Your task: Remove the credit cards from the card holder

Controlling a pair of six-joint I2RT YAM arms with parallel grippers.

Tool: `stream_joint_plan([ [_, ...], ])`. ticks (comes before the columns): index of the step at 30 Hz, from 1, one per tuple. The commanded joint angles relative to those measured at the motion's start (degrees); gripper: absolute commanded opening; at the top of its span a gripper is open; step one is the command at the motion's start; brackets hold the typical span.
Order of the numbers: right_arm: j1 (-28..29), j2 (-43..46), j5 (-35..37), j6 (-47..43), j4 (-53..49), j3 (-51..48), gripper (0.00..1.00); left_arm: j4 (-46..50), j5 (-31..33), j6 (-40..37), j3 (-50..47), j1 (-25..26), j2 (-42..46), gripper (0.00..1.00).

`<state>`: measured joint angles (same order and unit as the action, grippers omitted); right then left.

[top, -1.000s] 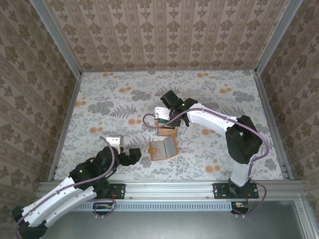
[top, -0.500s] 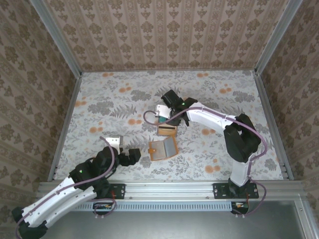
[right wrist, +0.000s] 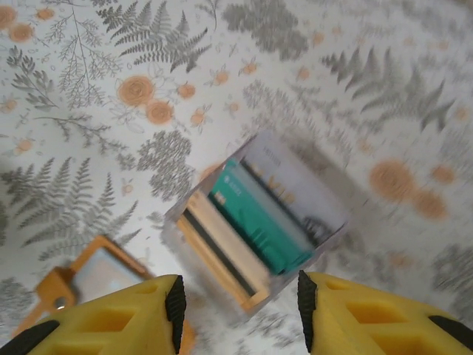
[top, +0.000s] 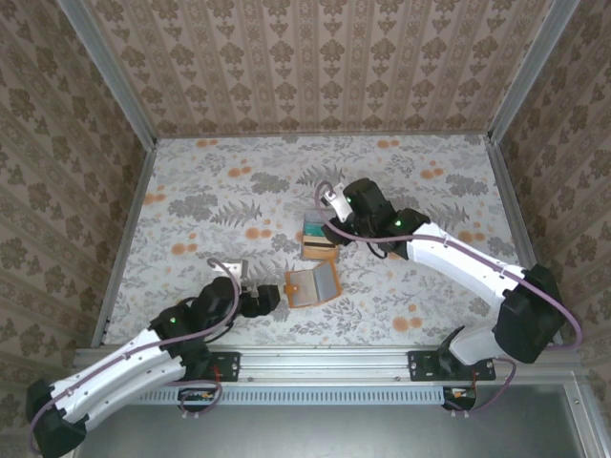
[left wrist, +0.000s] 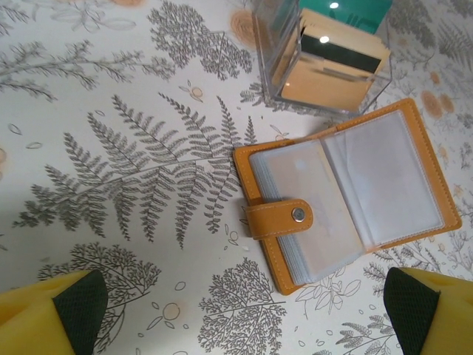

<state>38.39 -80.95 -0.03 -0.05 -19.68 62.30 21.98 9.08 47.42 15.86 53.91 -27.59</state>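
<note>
From above, the right tool [top: 336, 212] has drawn back from the clear box [top: 318, 240], and its jaws have parted since a second ago. The card holder [top: 312, 284] lies open on the bench [top: 191, 210], near the left tool [top: 265, 299].

At the left wrist, the left tool stands fully open and empty. The holder's pockets look empty, but I cannot be sure.

At the right wrist, the right tool is half open and holds nothing. The credit cards stand in the box: the teal card [right wrist: 259, 214] and the orange-tan card [right wrist: 218, 255]. Probably one card was just released there.
</note>
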Motion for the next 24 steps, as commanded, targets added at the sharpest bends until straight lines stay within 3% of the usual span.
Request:
stream_joint_plan([
  [1,0.3,2.2,-3.9,13.5,2.9,-6.5,0.47,-7.5,-2.4,2.9,-0.7,-0.3,-4.0,0.97],
  [11,2.2,3.3,-5.3,24.9,14.3,-22.9,0.46,-14.1,-4.8,5.7,0.4,0.0,-14.6,0.70],
  [15,4.0,1.8,-5.9,27.5,17.7,-25.1,0.44,-17.5,-5.8,6.2,0.1,0.6,-17.7,0.50],
  [24,6.1,1.7,-4.8,29.4,20.1,-26.3,0.43,-20.0,-6.8,5.4,3.0,2.5,-27.1,0.41],
])
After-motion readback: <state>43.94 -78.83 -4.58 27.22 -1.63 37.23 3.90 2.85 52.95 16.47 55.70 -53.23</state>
